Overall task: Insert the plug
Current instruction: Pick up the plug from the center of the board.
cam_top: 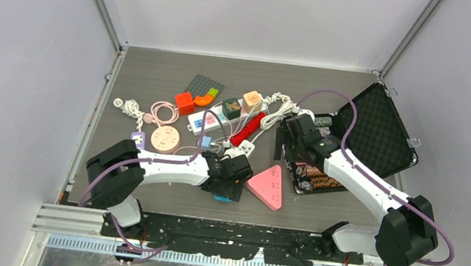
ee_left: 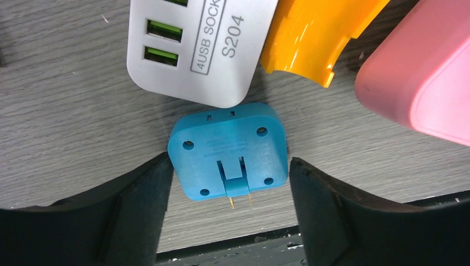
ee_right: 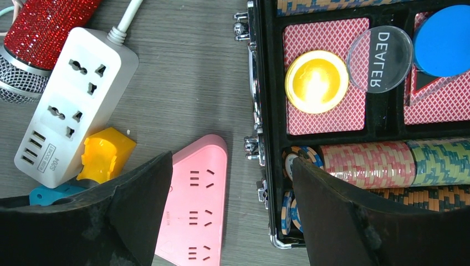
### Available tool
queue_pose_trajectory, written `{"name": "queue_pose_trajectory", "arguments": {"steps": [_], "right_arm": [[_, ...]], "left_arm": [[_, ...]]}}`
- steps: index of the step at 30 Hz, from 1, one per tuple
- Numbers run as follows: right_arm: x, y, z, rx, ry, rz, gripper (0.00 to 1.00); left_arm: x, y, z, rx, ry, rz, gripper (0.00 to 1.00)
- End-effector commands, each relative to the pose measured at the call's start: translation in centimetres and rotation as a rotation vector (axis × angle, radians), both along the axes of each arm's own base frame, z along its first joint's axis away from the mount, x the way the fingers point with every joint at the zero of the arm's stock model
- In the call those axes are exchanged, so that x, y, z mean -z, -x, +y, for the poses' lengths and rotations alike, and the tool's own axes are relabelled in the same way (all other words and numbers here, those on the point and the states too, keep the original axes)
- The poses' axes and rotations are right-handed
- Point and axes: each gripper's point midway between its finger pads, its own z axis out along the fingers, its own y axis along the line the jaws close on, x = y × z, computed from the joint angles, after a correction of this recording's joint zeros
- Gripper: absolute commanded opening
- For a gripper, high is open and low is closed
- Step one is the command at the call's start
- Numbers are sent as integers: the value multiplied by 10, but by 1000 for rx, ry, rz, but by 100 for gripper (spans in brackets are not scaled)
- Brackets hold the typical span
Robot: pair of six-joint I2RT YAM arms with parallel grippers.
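Note:
The blue plug (ee_left: 228,149) lies flat on the table with its two brass prongs pointing toward the near edge. My left gripper (ee_left: 230,163) is open with a finger on either side of the plug. The left finger (ee_left: 149,188) is at the plug's edge, and a narrow gap shows at the right finger (ee_left: 316,194). From above, the plug (cam_top: 223,198) peeks out under the left gripper (cam_top: 226,183). A pink triangular socket (cam_top: 268,184) lies just to its right. My right gripper (ee_right: 231,160) hangs open and empty over the case's left edge.
A white USB power strip (ee_left: 199,44) and a yellow plastic piece (ee_left: 310,33) lie just beyond the plug. An open black poker chip case (cam_top: 382,134) stands at the right. A red sparkly microphone (ee_right: 44,27), cables, blocks and another strip crowd the middle back.

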Motion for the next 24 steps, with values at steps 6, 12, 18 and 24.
{"name": "queue_pose_trajectory", "arguments": {"steps": [6,12,18,24], "right_arm": [[-12,-8,12,-37,-49,-30,82],[-29,-13,22,-65,-88,-47,82],[-74,-15,54,-192,-230,-107,82],[-152,-24,78,-261,-387,-265,83]], "left_arm": [[-3,-6,-7,-57,50,-36,43],[-60,-28,0,-6,86,-212,40],[-135,-55,3,69,186,-413,43],[-206,-96,23,38,320,-538,44]]}}
